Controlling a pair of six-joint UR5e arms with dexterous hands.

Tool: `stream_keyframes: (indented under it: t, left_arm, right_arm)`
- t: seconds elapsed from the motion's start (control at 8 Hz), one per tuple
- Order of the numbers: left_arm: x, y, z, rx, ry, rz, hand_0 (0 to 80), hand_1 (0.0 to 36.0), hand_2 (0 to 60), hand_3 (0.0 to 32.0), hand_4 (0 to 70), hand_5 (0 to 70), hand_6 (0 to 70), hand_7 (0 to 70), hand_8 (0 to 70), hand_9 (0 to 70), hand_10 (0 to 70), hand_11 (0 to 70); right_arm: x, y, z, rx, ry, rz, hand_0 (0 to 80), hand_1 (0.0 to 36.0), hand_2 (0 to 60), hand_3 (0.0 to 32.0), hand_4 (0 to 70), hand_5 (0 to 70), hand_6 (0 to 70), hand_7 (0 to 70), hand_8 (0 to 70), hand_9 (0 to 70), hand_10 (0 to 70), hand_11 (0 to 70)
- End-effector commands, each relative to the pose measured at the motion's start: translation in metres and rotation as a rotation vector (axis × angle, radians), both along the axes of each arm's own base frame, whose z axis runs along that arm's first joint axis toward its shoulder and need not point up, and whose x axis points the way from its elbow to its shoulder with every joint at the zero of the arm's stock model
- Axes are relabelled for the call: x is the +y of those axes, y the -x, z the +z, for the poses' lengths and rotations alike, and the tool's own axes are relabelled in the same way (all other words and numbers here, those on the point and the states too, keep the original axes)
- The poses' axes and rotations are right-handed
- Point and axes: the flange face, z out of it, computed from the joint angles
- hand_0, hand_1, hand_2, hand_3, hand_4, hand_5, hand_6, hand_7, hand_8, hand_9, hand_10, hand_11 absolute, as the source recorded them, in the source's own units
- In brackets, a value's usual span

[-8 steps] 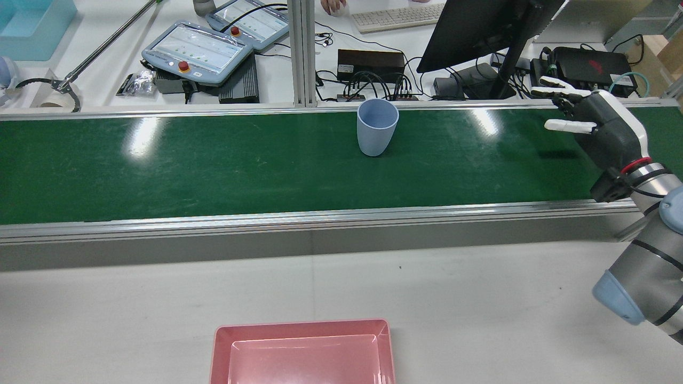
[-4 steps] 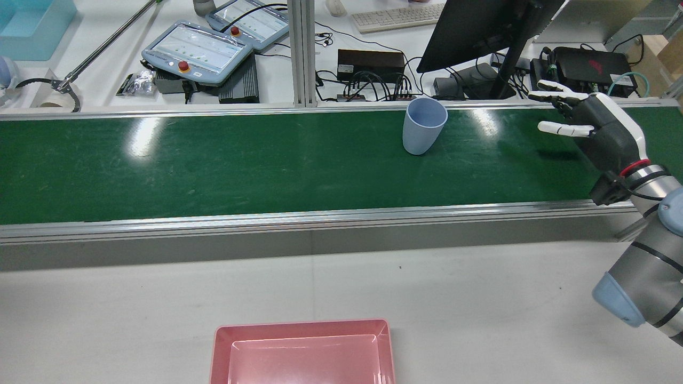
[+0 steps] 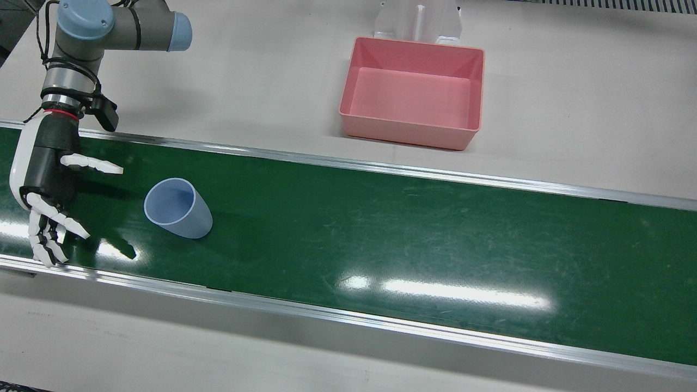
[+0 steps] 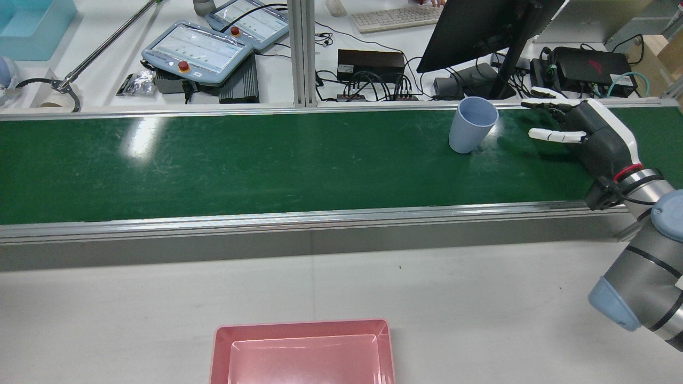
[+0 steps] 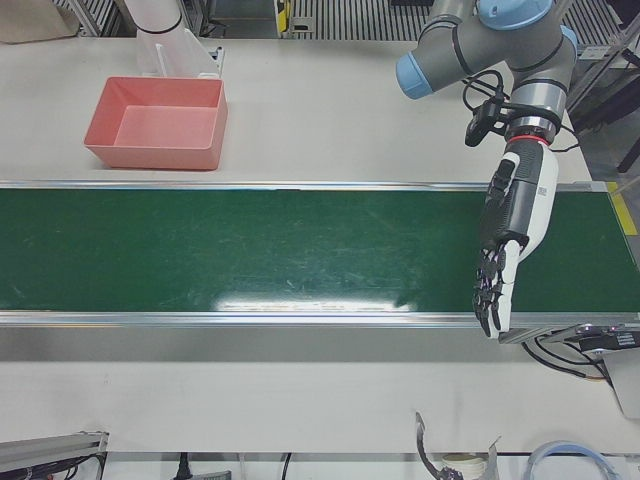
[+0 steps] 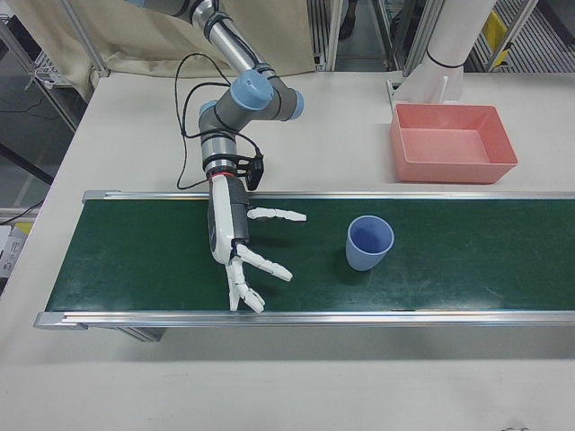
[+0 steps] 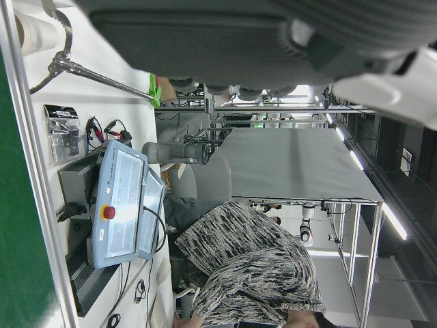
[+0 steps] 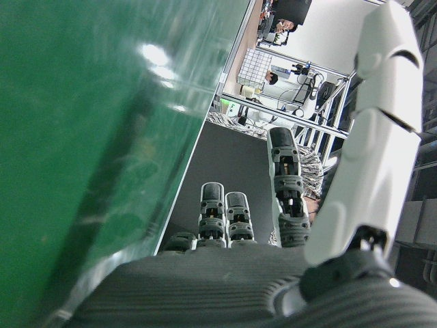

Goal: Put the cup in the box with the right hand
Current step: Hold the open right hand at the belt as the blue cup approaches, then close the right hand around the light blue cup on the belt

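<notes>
A light blue cup [image 3: 177, 209] stands upright on the green belt [image 3: 381, 234]; it also shows in the rear view [image 4: 472, 125] and the right-front view [image 6: 369, 242]. My right hand [image 4: 592, 133] is open, fingers spread toward the cup, a short gap away from it, low over the belt; it shows too in the front view [image 3: 43, 179] and the right-front view [image 6: 229, 233]. The empty pink box [image 3: 414, 136] sits on the white table beside the belt, also in the rear view [image 4: 301, 330]. My left hand [image 5: 512, 225] is open and empty over the belt's other end.
Aluminium rails [image 4: 320, 218] border the belt on both sides. Beyond the far rail in the rear view stand a monitor [image 4: 480, 26], teach pendants [image 4: 197, 50] and cables. White table [image 4: 480, 298] lies between belt and box.
The cup has travelled along the belt toward my right hand, to the right in the rear view. My right hand has shifted slightly lower and toward the cup.
</notes>
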Motion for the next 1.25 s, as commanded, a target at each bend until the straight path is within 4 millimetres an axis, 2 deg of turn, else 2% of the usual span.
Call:
stream_keyframes:
  t: [0.0, 0.12, 0.25, 0.5, 0.62, 0.75, 0.88, 1.0, 1.12]
  left_arm:
    - [0.0, -0.001, 0.0, 0.0, -0.001, 0.001, 0.0, 0.0, 0.0, 0.0, 0.0, 0.0, 0.0, 0.0, 0.0, 0.0, 0.0, 0.0]
    - [0.0, -0.001, 0.0, 0.0, -0.001, 0.001, 0.0, 0.0, 0.0, 0.0, 0.0, 0.0, 0.0, 0.0, 0.0, 0.0, 0.0, 0.0]
    - [0.0, 0.0, 0.0, 0.0, -0.001, 0.0, 0.0, 0.0, 0.0, 0.0, 0.0, 0.0, 0.0, 0.0, 0.0, 0.0, 0.0, 0.0]
    - [0.0, 0.0, 0.0, 0.0, -0.001, 0.0, 0.0, 0.0, 0.0, 0.0, 0.0, 0.0, 0.0, 0.0, 0.0, 0.0, 0.0, 0.0]
    - [0.0, 0.0, 0.0, 0.0, -0.001, 0.0, 0.0, 0.0, 0.0, 0.0, 0.0, 0.0, 0.0, 0.0, 0.0, 0.0, 0.0, 0.0]
    - [0.0, -0.001, 0.0, 0.0, -0.001, 0.001, 0.0, 0.0, 0.0, 0.0, 0.0, 0.0, 0.0, 0.0, 0.0, 0.0, 0.0, 0.0]
    - [0.0, 0.0, 0.0, 0.0, -0.001, 0.0, 0.0, 0.0, 0.0, 0.0, 0.0, 0.0, 0.0, 0.0, 0.0, 0.0, 0.0, 0.0]
    - [0.0, 0.0, 0.0, 0.0, -0.001, 0.0, 0.0, 0.0, 0.0, 0.0, 0.0, 0.0, 0.0, 0.0, 0.0, 0.0, 0.0, 0.0]
    - [0.0, -0.001, 0.001, 0.0, -0.001, 0.001, 0.0, 0.0, 0.0, 0.0, 0.0, 0.0, 0.0, 0.0, 0.0, 0.0, 0.0, 0.0]
  right_arm:
    - [0.001, 0.004, 0.0, 0.013, -0.001, -0.004, 50.9, 13.7, 7.9, 0.0, 26.6, 5.4, 6.2, 21.9, 12.0, 21.6, 2.4, 4.8]
    - [0.0, 0.004, 0.0, 0.012, -0.002, -0.004, 51.5, 14.2, 7.8, 0.0, 27.0, 5.6, 6.3, 22.3, 12.2, 21.9, 2.4, 4.9]
    - [0.0, 0.004, 0.0, 0.011, -0.002, -0.004, 52.3, 13.6, 4.1, 0.0, 28.0, 5.7, 6.4, 22.5, 12.3, 22.1, 2.4, 4.9]
    - [0.0, -0.002, 0.0, 0.021, 0.014, 0.008, 51.6, 15.8, 11.6, 0.0, 26.1, 5.8, 6.6, 23.1, 12.7, 22.6, 2.4, 4.9]
    - [-0.004, -0.014, -0.004, 0.035, 0.031, 0.035, 51.5, 17.0, 15.1, 0.0, 25.1, 5.9, 6.7, 23.6, 13.0, 23.2, 2.5, 5.2]
    - [-0.001, -0.028, -0.013, 0.056, 0.06, 0.086, 55.4, 16.2, 3.7, 0.0, 29.3, 6.7, 7.3, 25.4, 14.2, 24.8, 3.2, 6.3]
    - [0.003, -0.036, -0.015, 0.064, 0.075, 0.103, 57.1, 18.6, 6.8, 0.0, 32.4, 7.3, 8.7, 31.6, 16.5, 28.8, 3.7, 7.2]
    - [0.002, -0.041, -0.016, 0.059, 0.075, 0.113, 62.1, 20.5, 8.9, 0.0, 50.6, 9.6, 18.8, 70.0, 33.8, 56.0, 12.7, 19.9]
    - [0.003, -0.044, -0.015, 0.06, 0.076, 0.115, 58.4, 19.6, 18.5, 0.0, 54.4, 12.3, 30.8, 70.0, 53.5, 70.0, 30.0, 43.9]
